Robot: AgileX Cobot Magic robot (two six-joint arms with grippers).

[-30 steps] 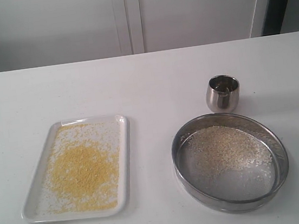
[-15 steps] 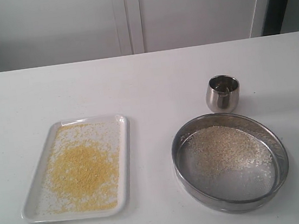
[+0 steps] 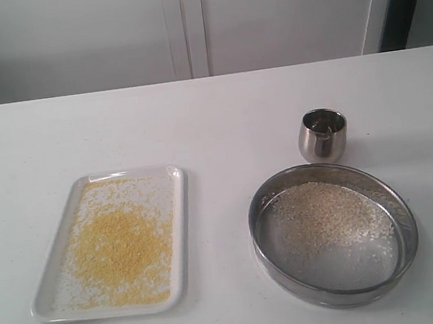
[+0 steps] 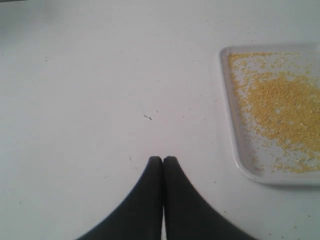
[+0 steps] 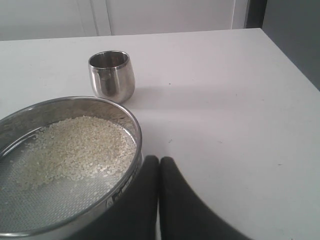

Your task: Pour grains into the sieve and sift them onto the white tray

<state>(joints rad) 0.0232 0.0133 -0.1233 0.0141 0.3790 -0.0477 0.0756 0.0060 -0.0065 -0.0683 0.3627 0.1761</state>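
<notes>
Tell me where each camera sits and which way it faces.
Exterior: raised, looking down across the table at white tray, sieve and steel cup; no robot parts show.
Left wrist: behind the shut left jaws, low over the table, tray of yellow grains to one side.
Right wrist: behind the shut right jaws, facing sieve and cup.
Shared: exterior and right wrist both show sieve and cup.

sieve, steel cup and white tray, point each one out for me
sieve (image 3: 356, 265), exterior view, on the bare mesh near its front.
steel cup (image 3: 323, 141), exterior view, on its rounded side wall.
white tray (image 3: 52, 301), exterior view, on the bare floor at its near left corner.
</notes>
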